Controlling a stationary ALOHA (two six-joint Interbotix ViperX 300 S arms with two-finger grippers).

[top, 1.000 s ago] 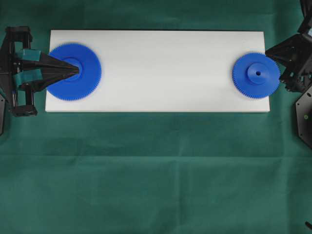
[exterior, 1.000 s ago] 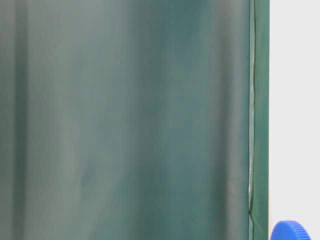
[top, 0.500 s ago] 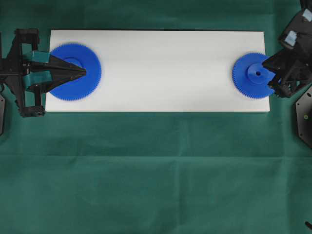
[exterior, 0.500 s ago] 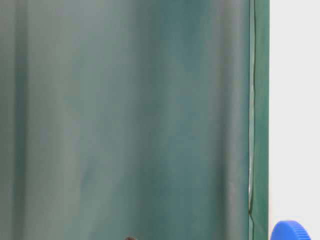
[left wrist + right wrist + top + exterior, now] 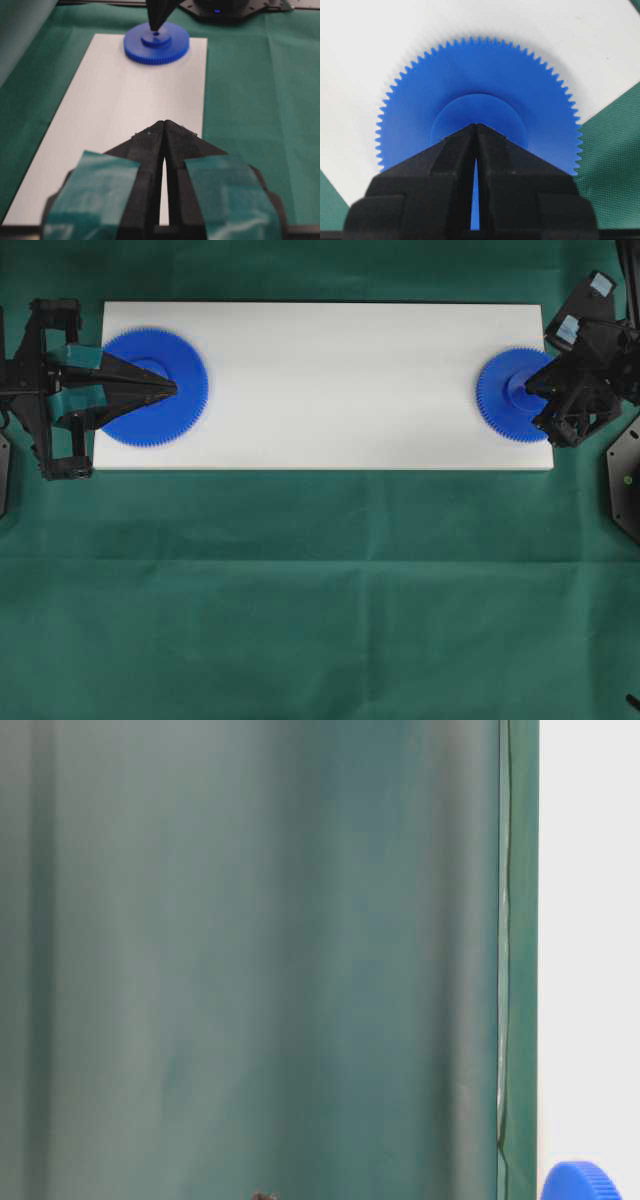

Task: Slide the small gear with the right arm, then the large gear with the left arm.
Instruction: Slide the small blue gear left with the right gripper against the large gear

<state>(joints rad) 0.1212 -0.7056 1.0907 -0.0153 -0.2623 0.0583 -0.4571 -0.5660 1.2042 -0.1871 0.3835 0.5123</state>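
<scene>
The large gear (image 5: 150, 387) lies flat at the left end of the white board (image 5: 340, 380). My left gripper (image 5: 174, 388), with teal parts, is shut, and its pointed tip rests over that gear's hub. At the board's right end lies the small gear (image 5: 503, 395) (image 5: 470, 75). The all-black right gripper (image 5: 528, 388) (image 5: 476, 125) is shut, its tip over the small gear's raised hub. In the left wrist view my shut left gripper (image 5: 164, 121) points down the board (image 5: 100, 125) toward the small gear (image 5: 156, 45). I cannot tell whether either tip touches its gear.
Green cloth (image 5: 320, 590) covers the table around the board. The board between the two gears is bare. Black arm bases (image 5: 625, 480) sit at the right edge. A blue toothed edge (image 5: 582, 1182) peeks into the table-level view.
The right gripper has come down toward the small gear's hub. The left gripper edged slightly further over the large gear, then held. Neither gear has visibly moved.
</scene>
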